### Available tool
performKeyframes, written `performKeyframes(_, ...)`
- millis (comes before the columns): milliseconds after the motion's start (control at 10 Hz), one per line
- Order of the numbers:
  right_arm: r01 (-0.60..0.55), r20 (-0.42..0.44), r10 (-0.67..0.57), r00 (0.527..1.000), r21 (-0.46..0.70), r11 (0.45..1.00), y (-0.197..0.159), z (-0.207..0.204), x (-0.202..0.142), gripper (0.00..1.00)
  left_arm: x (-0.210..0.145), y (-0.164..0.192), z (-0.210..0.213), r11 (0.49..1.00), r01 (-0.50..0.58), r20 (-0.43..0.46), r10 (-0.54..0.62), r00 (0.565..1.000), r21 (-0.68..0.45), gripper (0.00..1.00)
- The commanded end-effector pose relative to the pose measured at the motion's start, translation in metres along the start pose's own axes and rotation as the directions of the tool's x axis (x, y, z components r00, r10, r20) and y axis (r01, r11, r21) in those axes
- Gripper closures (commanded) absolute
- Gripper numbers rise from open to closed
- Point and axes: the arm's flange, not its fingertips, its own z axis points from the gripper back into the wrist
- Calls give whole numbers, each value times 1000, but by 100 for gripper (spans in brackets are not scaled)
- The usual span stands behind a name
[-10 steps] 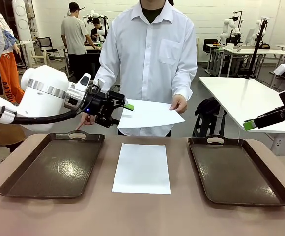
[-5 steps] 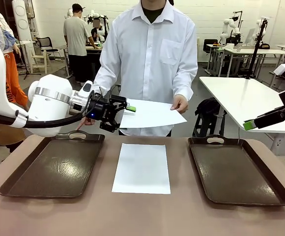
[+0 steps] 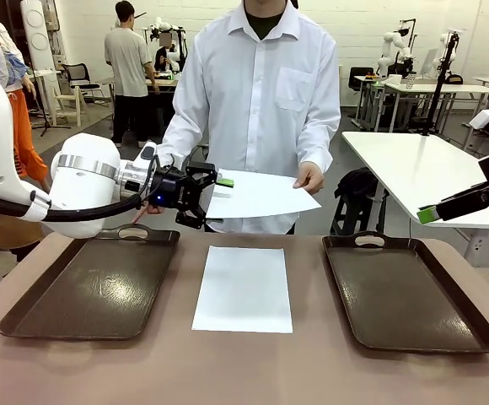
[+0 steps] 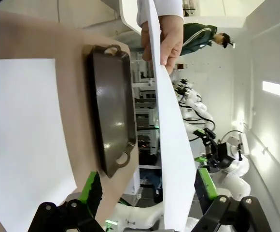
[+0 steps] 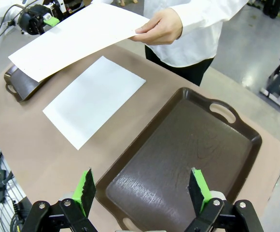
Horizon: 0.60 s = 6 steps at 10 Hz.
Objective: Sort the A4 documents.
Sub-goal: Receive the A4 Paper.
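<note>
A person at the far side holds one white A4 document [image 3: 261, 194] level above the table by its right edge, in one hand [image 3: 308, 179]. My left gripper [image 3: 204, 201] is open, its jaws straddling that sheet's left edge without closing on it. In the left wrist view the held sheet [image 4: 171, 145] runs edge-on between my green pads [image 4: 91, 186]. A second A4 document [image 3: 244, 288] lies flat at the table's middle. My right gripper [image 5: 141, 188] hangs open above the right tray [image 5: 183, 154], holding nothing.
Two dark brown handled trays sit on the tan table: the left tray [image 3: 93, 283] and the right tray [image 3: 409, 291], with the flat sheet between them. A white table [image 3: 421, 169] stands off to the right. Other people work in the background.
My left arm has slid slightly right, bringing its open jaws further over the held sheet's left edge. The person's sheet, the flat sheet and the right arm stay put.
</note>
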Motion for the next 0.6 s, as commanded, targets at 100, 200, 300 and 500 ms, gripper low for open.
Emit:
performKeyframes(100,1,-1,-1,1000,2,1000,0,0,0,0,10,7,-4,993,-58,9,59,998,-98,0)
performKeyframes(200,1,-1,-1,1000,2,1000,0,0,0,0,11,7,-6,993,-58,15,60,998,-99,0)
performKeyframes(300,1,-1,-1,1000,2,1000,0,0,0,0,13,6,-7,994,-48,16,50,999,-95,0)
performKeyframes(500,1,-1,-1,1000,2,1000,0,0,0,0,17,3,-10,994,-44,5,45,999,-101,0)
